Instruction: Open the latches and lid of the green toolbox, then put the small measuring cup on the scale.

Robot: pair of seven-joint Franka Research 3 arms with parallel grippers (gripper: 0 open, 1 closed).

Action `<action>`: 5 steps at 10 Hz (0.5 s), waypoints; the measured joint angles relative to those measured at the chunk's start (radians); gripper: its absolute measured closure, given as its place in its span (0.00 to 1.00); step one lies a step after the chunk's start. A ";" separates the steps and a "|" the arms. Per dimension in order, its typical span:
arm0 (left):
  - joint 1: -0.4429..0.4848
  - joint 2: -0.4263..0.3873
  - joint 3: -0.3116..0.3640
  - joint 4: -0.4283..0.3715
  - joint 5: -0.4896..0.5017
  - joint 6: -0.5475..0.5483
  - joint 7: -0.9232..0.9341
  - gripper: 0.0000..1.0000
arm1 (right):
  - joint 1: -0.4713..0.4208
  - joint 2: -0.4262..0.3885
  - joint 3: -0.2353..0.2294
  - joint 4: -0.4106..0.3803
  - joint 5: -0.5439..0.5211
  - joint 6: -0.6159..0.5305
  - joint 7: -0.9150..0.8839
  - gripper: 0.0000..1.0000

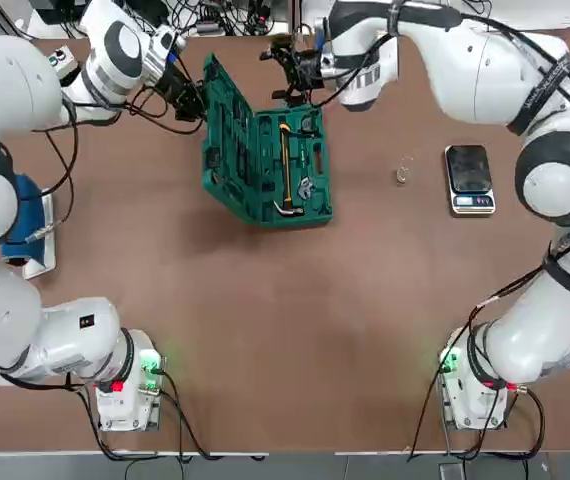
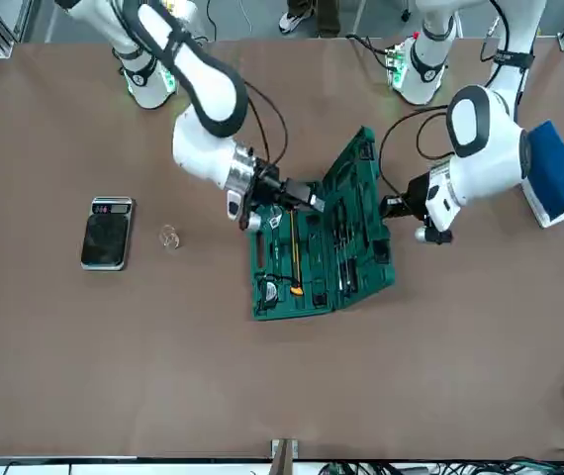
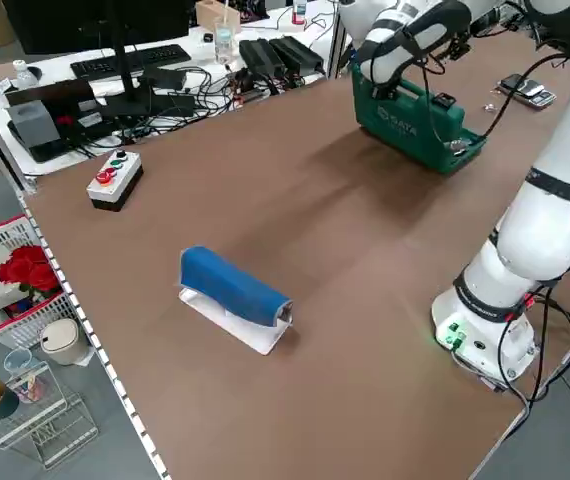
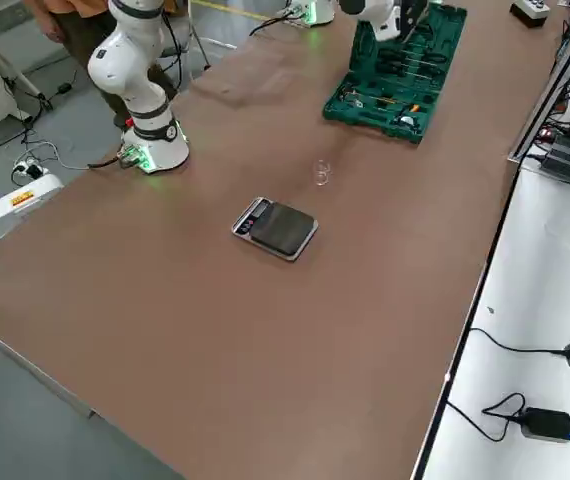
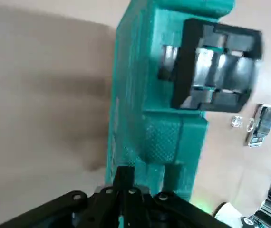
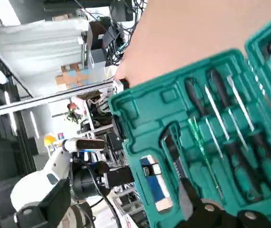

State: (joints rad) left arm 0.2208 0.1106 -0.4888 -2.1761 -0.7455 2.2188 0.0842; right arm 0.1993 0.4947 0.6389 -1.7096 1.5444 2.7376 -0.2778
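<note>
The green toolbox [image 1: 290,170] lies open mid-table, its yellow-handled hammer [image 1: 285,165] showing. The lid [image 1: 225,135] stands steeply, tilted back to my left, with screwdrivers in its slots [image 6: 230,133]. My left gripper [image 1: 190,100] is shut and rests against the lid's outer face [image 5: 135,95], by the black handle part [image 5: 216,66]. My right gripper [image 1: 290,72] hovers at the box's far edge. I cannot pick out the latches apart from the handle. The small measuring cup [image 1: 402,175] stands on the table just left of the scale [image 1: 469,178]; both also appear in the front view, cup [image 2: 169,237] and scale [image 2: 107,233].
A blue block on a white base [image 1: 25,225] lies at the table's left edge beside the left arm. A grey box with coloured buttons [image 3: 113,178] sits at the far left corner. Cables and a keyboard crowd the bench beyond the far edge.
</note>
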 joint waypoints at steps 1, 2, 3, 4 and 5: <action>0.007 0.017 0.001 -0.001 0.018 0.007 0.000 0.99 | -0.040 0.004 -0.018 -0.005 -0.076 -0.084 -0.001 0.00; 0.018 0.029 0.001 -0.001 0.023 0.011 0.000 0.99 | -0.073 0.008 -0.068 -0.007 -0.159 -0.198 -0.001 0.00; 0.026 0.034 0.002 -0.001 0.026 0.012 0.000 0.99 | -0.091 0.009 -0.148 -0.007 -0.237 -0.317 -0.003 0.00; 0.029 0.035 0.002 -0.001 0.026 0.012 0.000 0.99 | -0.103 0.007 -0.223 -0.006 -0.341 -0.413 0.002 0.00; 0.030 0.035 0.002 -0.001 0.026 0.013 0.000 0.99 | -0.107 0.001 -0.282 -0.001 -0.483 -0.486 0.028 0.00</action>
State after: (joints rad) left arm 0.2512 0.1455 -0.4870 -2.1772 -0.7192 2.2316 0.0845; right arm 0.0920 0.4959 0.3571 -1.7102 1.0612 2.2513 -0.2494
